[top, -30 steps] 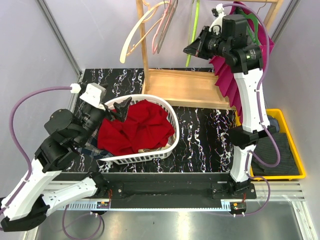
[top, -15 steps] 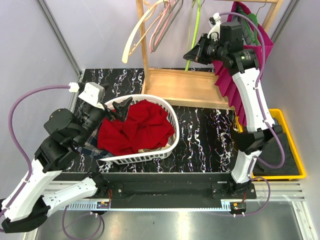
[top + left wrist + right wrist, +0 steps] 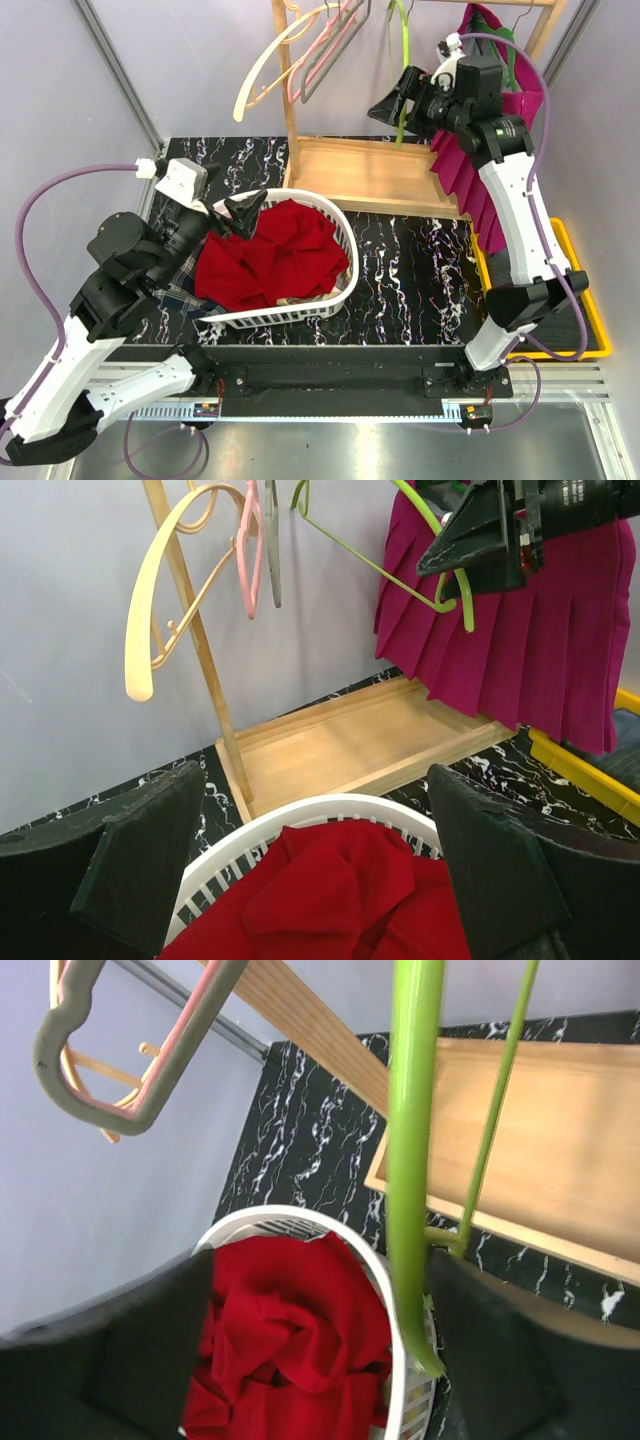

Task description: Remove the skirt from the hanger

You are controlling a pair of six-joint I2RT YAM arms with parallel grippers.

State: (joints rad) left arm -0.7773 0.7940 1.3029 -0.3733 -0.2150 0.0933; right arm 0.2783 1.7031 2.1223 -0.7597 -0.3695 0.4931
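Magenta pleated skirt (image 3: 530,650) hangs far right; judged soft, light, slippery; grip high, at the waist; right claw (image 3: 390,100) wide open around a green hanger (image 3: 415,1160), ungripped; left claw (image 3: 320,870) open, empty.

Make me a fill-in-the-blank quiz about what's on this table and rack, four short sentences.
1. The white basket holds a heap of ____ cloth.
2. The right pincer has its fingers on either side of a ____ hanger.
3. The tray at the table's right edge is ____.
4. The left pincer is ____, above the basket.

Missing words: red; green; yellow; open.
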